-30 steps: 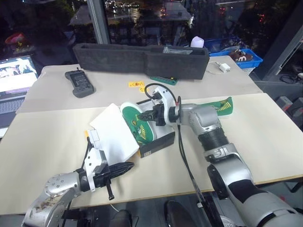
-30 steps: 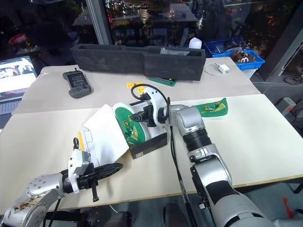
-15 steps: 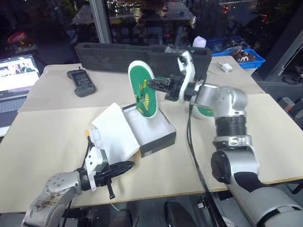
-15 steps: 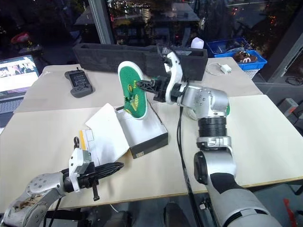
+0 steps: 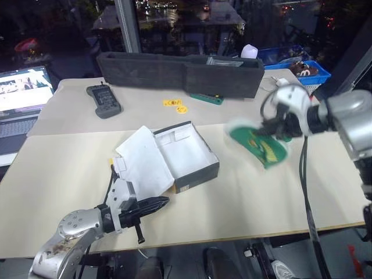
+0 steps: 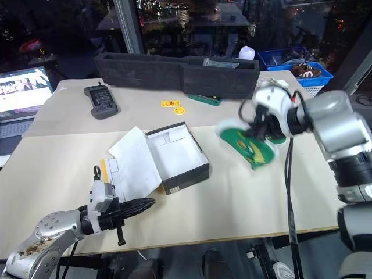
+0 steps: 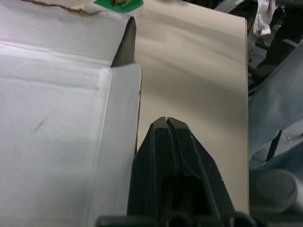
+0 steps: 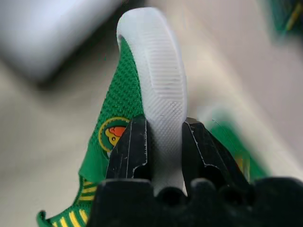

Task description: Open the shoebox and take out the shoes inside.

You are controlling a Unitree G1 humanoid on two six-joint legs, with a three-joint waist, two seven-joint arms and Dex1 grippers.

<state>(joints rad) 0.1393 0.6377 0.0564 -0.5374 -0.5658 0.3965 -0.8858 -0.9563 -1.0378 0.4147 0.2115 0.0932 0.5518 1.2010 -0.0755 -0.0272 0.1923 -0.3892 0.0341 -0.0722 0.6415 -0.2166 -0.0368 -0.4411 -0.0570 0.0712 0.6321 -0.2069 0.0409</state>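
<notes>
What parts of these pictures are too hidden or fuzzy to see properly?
- The green shoe in the right pincer: blurred in both eye views, so its laces are unreadable.
- A second shoe: mostly hidden behind the right arm.
- The shoebox lid's outside: faces down, print unseen.
- The blue basket: contents too small to name.

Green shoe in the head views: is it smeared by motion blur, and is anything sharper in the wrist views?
Left eye view: the shoe is smeared, the shoebox crisp. Right wrist view: the sole held by the right end effector is sharp, the background blurred. Left wrist view: the left end effector is sharp.
</notes>
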